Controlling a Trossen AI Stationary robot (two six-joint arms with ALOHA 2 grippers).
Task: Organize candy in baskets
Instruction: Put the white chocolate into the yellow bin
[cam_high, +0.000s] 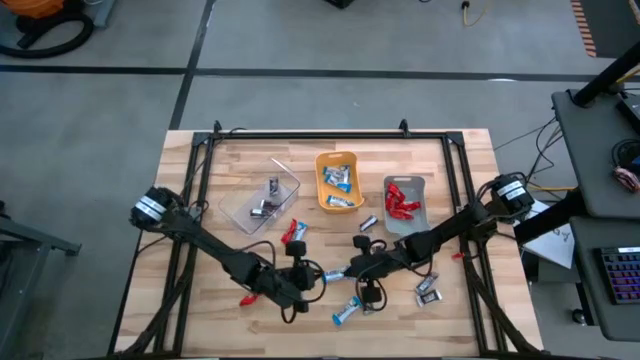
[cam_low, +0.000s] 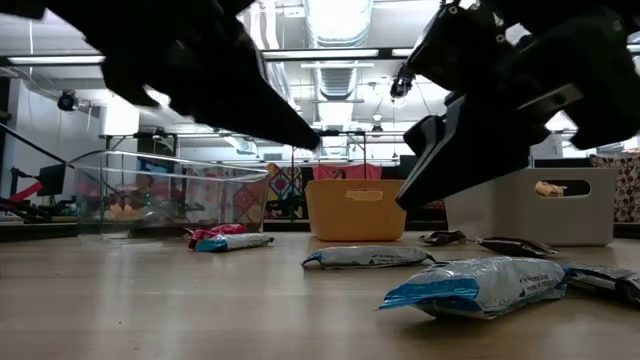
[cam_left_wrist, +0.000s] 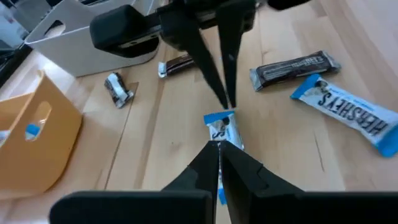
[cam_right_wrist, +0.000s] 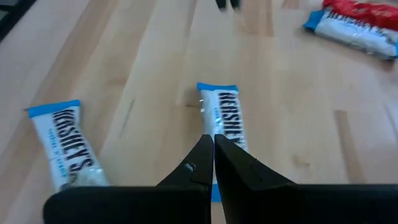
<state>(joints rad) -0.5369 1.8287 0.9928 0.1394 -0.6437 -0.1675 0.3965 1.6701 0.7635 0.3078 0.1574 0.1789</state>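
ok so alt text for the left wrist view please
The left tool and the right tool are shut and empty above one blue-and-white candy bar on the wooden table. A Hershey's bar, dark bars, the grey basket and orange basket lie around.

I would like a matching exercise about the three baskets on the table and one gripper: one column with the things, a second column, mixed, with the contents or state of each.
Things:
1. clear basket
2. orange basket
3. grey basket
4. left gripper

Contents or state:
A. holds red candy
B. shut and empty above a blue-and-white candy bar
C. holds dark silver-grey candy
D. holds blue-and-white candy

Pairs: 1-C, 2-D, 3-A, 4-B
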